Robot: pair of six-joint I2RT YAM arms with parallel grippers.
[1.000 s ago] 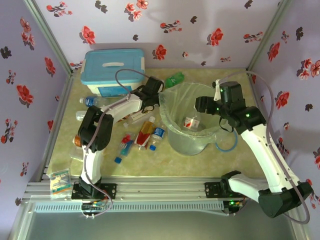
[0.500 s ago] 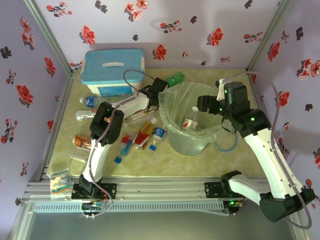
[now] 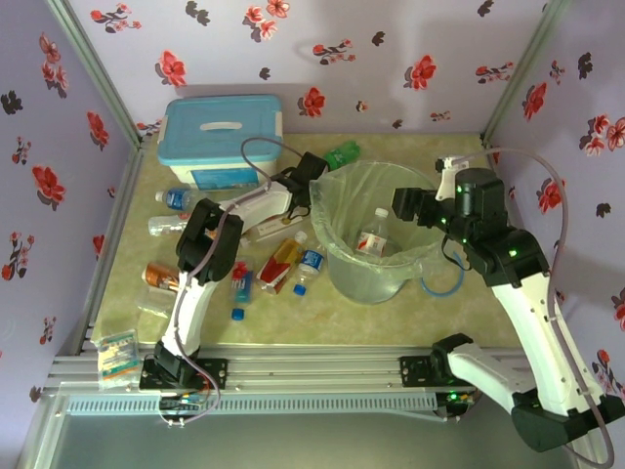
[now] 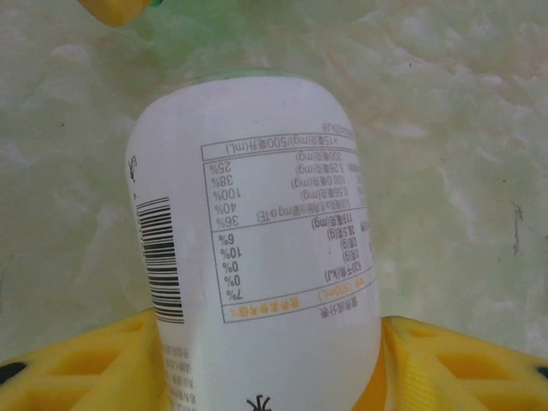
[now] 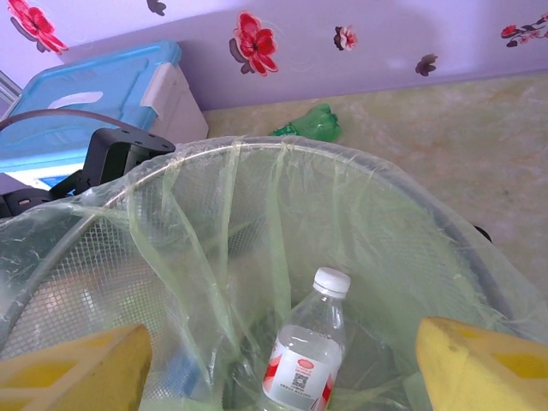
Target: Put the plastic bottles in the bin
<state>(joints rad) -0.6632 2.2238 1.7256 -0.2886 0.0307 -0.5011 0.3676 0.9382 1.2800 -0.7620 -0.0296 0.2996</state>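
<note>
Left pincer (image 4: 270,330) pads press both sides of white-label bottle (image 4: 257,214) lying on tabletop (image 4: 462,128). Loose bottles (image 3: 285,259) left of bin (image 3: 381,285). Clear red-label, white-cap bottle (image 5: 304,351) sits inside bin. Right pincer (image 5: 282,336) is wide apart and empty above it.

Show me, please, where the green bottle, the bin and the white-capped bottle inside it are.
green bottle (image 5: 318,122): right wrist view, on its body.
bin (image 5: 257,145): right wrist view, on its far rim.
white-capped bottle (image 5: 295,372): right wrist view, on its red label.
</note>
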